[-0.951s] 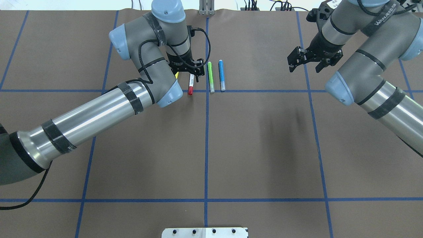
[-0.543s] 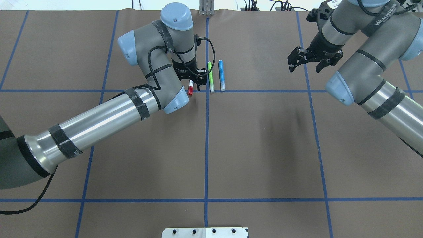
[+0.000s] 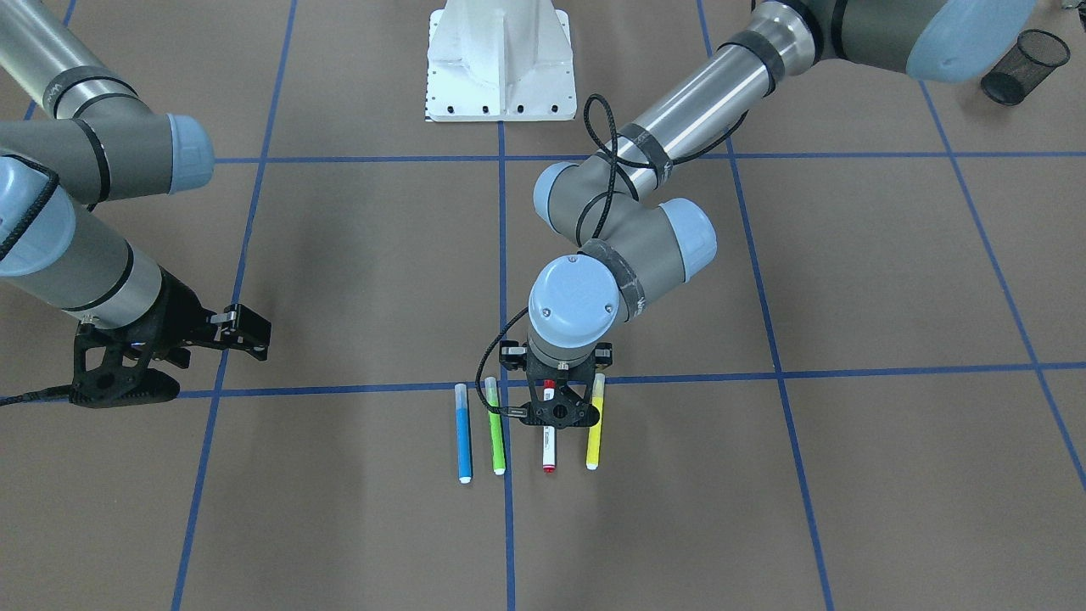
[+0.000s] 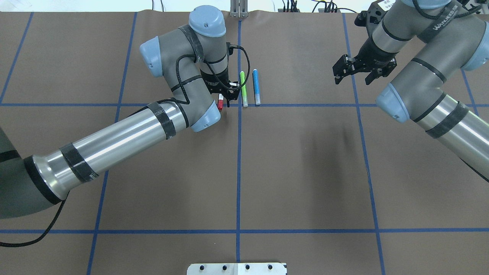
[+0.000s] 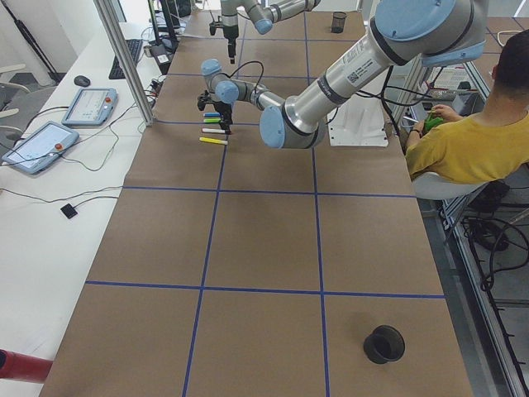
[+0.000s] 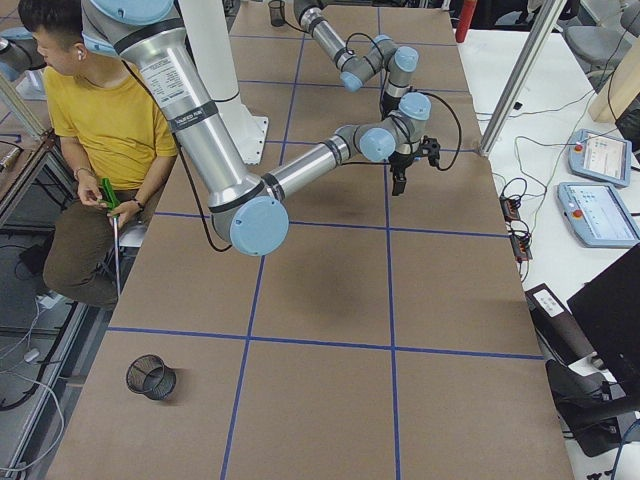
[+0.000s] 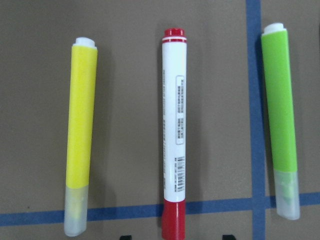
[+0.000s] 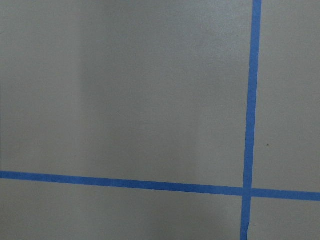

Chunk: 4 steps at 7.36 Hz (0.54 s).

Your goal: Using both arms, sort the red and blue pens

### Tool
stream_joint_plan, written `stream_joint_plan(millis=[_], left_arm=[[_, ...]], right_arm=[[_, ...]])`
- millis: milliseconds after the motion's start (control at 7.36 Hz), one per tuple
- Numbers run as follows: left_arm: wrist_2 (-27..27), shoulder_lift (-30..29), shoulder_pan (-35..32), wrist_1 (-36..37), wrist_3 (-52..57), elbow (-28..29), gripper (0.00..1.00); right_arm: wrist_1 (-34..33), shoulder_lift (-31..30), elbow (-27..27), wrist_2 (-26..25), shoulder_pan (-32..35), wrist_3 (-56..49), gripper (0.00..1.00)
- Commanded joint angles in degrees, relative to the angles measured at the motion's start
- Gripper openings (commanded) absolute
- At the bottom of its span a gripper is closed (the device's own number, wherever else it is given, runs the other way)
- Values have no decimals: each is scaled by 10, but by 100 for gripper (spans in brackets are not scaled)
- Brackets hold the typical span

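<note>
The red pen (image 7: 174,135), white-barrelled with a red cap, lies between a yellow marker (image 7: 80,130) and a green marker (image 7: 280,120). My left gripper (image 3: 557,414) hangs open directly over it, one finger on each side, and holds nothing. In the overhead view only the red cap (image 4: 220,104) shows below the left gripper (image 4: 224,99). The blue pen (image 4: 256,87) lies one place right of the green marker (image 4: 243,88), untouched. My right gripper (image 4: 353,78) hovers open and empty, far to the right of the pens.
The yellow marker (image 3: 595,424) lies close beside the left gripper's finger. A black mesh cup (image 3: 1022,64) stands near the table corner on my left. The white base plate (image 3: 501,59) is at the table's robot side. A seated person (image 5: 471,141) is beside the table.
My left gripper has shifted right and toward the robot, centring over the red pen and covering most of it and the yellow marker. The right arm has stayed still.
</note>
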Motion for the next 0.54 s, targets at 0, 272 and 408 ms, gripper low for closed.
stream_joint_plan(millis=[0,272,408], left_arm=[[0,0,0,-2,9,9,64],[1,0,7,-4,9,11,63],[2,0,10,-4,9,11,61]], right_arm=[[0,0,0,0,-1,2,100],[0,0,0,0,-1,2,100],[0,0,0,0,-1,2,100]])
